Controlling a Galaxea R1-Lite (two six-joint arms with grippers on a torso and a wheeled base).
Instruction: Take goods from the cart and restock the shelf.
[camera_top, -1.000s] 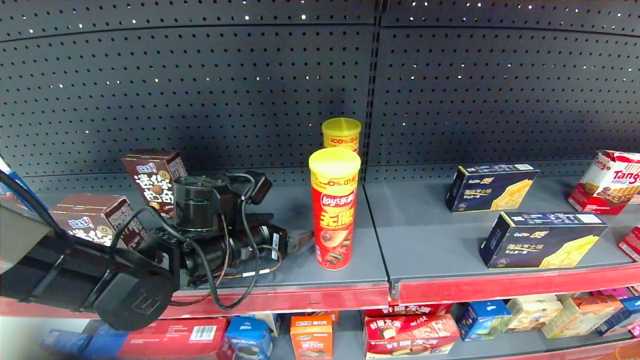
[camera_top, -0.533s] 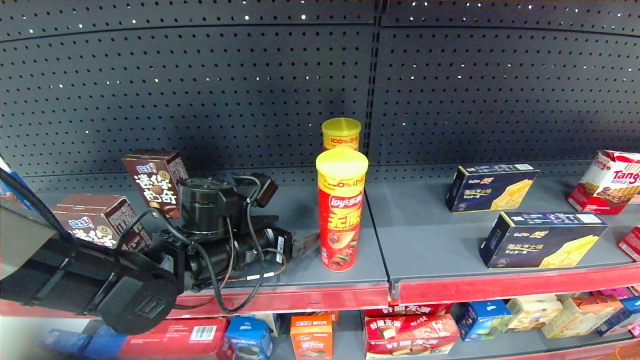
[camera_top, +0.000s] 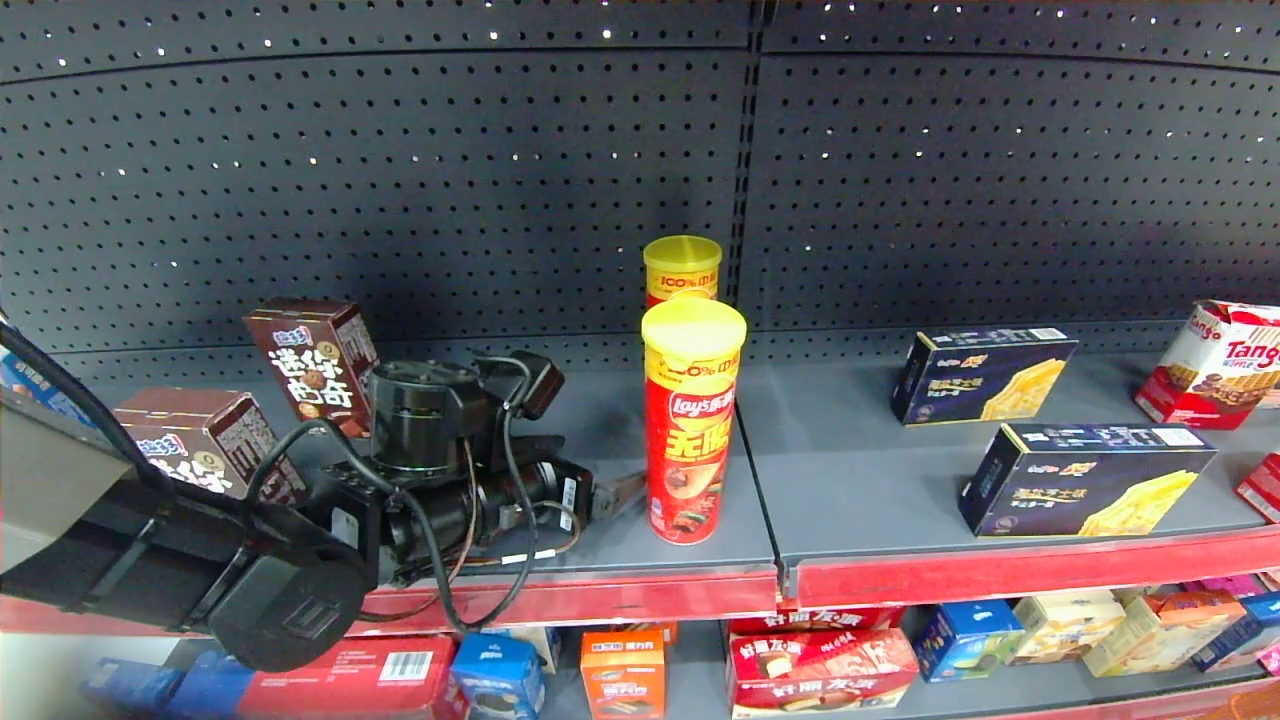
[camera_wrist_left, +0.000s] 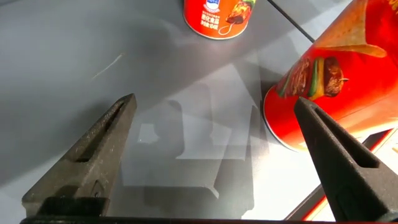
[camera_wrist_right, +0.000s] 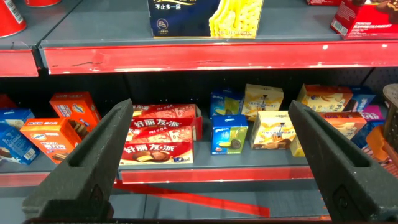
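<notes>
head, front chip can (camera_top: 692, 420): upright on the shelf (camera_top: 880, 470), near its front edge, just left of the seam between the two shelf panels.
head, rear chip can (camera_top: 682, 268): upright directly behind the front one, close to the pegboard.
head, left pincer (camera_top: 625, 492): low over the shelf, tips just beside the front chip can's base; can't tell if they touch.
head, brown boxes (camera_top: 315, 360): two, left of and behind the left arm.
head, dark blue boxes (camera_top: 1085, 478): two on the right panel, one behind the other; a red-and-white box (camera_top: 1215, 362) sits further right.
left wrist, left pincer (camera_wrist_left: 214, 102): released, jaws spread wide, bare shelf (camera_wrist_left: 74, 50) between them.
left wrist, front chip can (camera_wrist_left: 339, 74): base just ahead of one finger (camera_wrist_left: 336, 162), outside the gap.
left wrist, rear chip can (camera_wrist_left: 217, 15): further off, well apart from both fingers.
right wrist, right pincer (camera_wrist_right: 210, 106): released, jaws wide, nothing held.
right wrist, shelf (camera_wrist_right: 205, 56): red front edge, one dark blue box (camera_wrist_right: 205, 15) on top.
right wrist, lower shelf (camera_wrist_right: 211, 171): red packs (camera_wrist_right: 158, 140) and assorted small boxes.
</notes>
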